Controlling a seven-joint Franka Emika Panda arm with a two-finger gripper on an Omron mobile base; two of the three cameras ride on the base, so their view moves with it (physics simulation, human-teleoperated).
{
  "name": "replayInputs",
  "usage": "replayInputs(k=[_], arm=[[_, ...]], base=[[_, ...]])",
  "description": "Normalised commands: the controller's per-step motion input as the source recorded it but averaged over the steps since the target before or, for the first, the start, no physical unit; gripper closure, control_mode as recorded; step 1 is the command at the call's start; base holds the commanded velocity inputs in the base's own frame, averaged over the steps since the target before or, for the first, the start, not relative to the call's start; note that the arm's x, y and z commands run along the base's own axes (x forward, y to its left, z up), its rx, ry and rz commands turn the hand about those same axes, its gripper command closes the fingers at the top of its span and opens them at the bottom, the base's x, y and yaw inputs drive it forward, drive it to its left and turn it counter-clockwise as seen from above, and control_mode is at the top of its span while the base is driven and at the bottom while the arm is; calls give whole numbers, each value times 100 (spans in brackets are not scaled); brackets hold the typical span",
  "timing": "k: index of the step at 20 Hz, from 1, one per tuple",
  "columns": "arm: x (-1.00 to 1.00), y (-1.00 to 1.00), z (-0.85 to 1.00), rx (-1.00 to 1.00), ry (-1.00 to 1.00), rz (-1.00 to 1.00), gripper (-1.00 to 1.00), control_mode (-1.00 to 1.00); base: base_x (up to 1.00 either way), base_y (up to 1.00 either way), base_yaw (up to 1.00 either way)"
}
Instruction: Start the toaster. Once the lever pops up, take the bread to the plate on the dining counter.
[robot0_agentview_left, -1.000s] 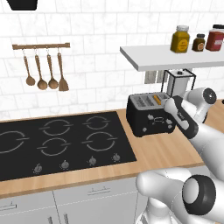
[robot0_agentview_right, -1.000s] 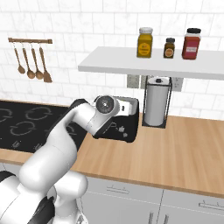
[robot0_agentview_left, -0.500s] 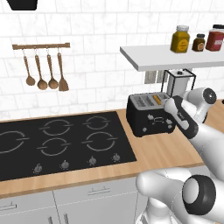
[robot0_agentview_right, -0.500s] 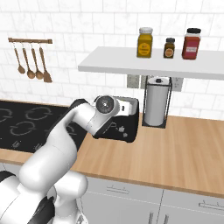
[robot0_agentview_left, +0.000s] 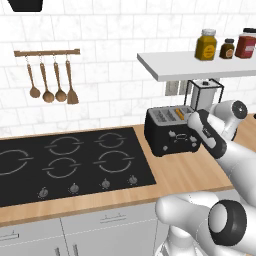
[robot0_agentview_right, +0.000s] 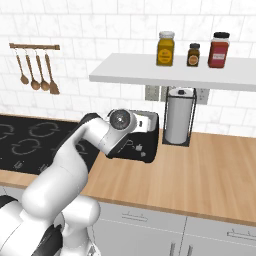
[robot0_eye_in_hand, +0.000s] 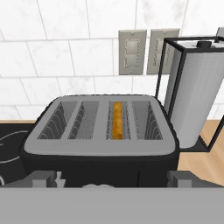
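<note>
The black toaster (robot0_eye_in_hand: 100, 151) with its silver slotted top stands on the wooden worktop against the tiled wall, also seen as the toaster (robot0_agentview_left: 167, 131) and the toaster (robot0_agentview_right: 142, 146) from the base. A slice of bread (robot0_eye_in_hand: 117, 120) sits low in the third slot from the left, its golden edge showing; the bread (robot0_agentview_left: 180, 113) peeks from the top. My gripper (robot0_eye_in_hand: 112, 180) is open, level with the toaster's front, its two tips wide apart at either side. The gripper (robot0_agentview_left: 194, 129) hovers at the toaster's front right. The plate and the dining counter are out of view.
A paper towel roll in a black wire holder (robot0_eye_in_hand: 194, 96) stands just right of the toaster. A white shelf (robot0_agentview_left: 200, 67) with jars hangs above. The black hob (robot0_agentview_left: 70, 160) lies to the left, with wooden utensils (robot0_agentview_left: 50, 82) on a wall rail.
</note>
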Motion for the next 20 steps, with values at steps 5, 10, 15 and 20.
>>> replayInputs(k=[5, 10, 15, 20], arm=[[0, 0, 0, 0, 0, 0, -100, -100], [0, 0, 0, 0, 0, 0, -100, -100], [0, 0, 0, 0, 0, 0, -100, -100], [0, 0, 0, 0, 0, 0, -100, -100]], base=[[0, 0, 0], [0, 0, 0], [0, 0, 0], [0, 0, 0]])
